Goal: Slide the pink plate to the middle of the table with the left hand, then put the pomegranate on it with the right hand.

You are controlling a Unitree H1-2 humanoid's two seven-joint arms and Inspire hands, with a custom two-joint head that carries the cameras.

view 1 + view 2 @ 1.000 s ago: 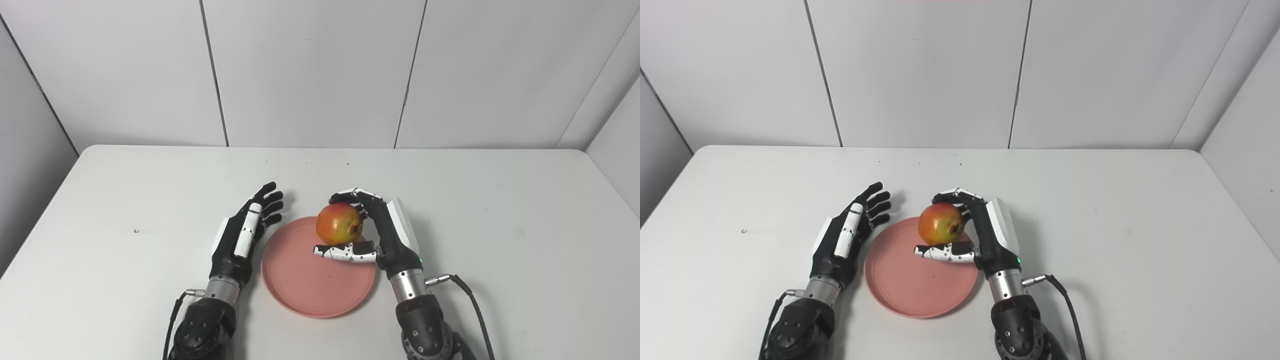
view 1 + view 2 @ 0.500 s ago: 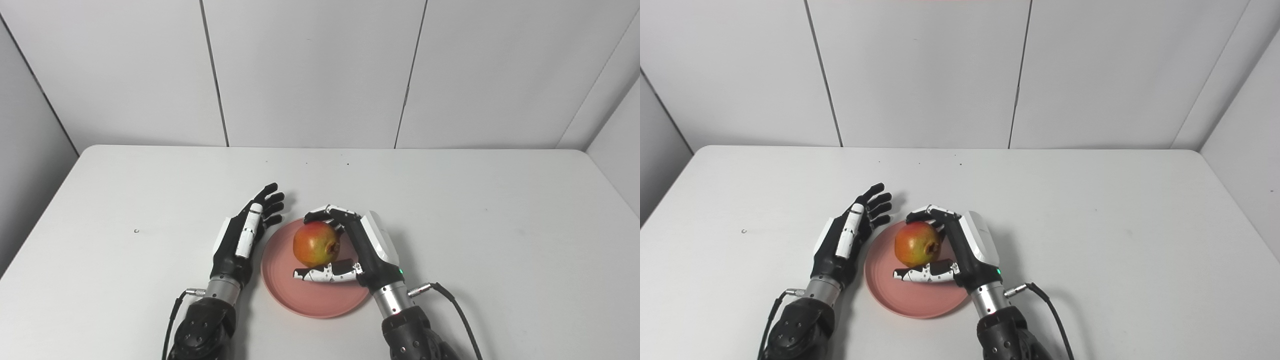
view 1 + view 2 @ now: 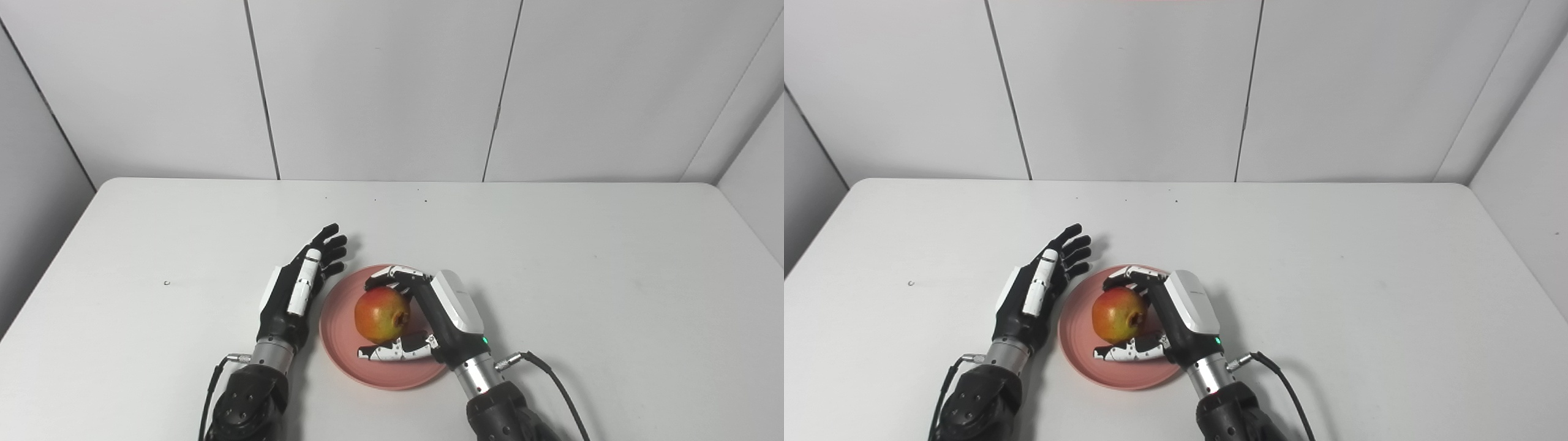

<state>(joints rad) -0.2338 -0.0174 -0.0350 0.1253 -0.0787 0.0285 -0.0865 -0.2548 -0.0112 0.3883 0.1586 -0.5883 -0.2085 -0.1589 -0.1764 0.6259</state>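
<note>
Pink plate (image 3: 343, 343) flat on the white table (image 3: 551, 257), near the table's middle and toward its near edge. Pomegranate (image 3: 381, 315) over the middle of the plate, low, red and orange, its crown end turned toward the right hand. Contact between fruit and plate surface impossible to tell from either view.

Right hand (image 3: 432, 318) above the right part of the plate, clamped on the pomegranate: fingers (image 3: 392, 277) curled over the far side of the fruit, thumb (image 3: 392, 351) stretched along its near side just above the plate's floor. White back of the hand tilted up and to the right of the plate; forearm and a black cable (image 3: 551, 383) trailing off the plate's near right side.

Left hand (image 3: 300, 288) just beside the plate's left rim, holding nothing, fingers apart and stretched toward the far side of the table, fingertips beyond the plate's far left edge. Touching the rim or merely beside it: unclear.

A small dark speck (image 3: 166, 283) on the table, well to the left of the plate.
</note>
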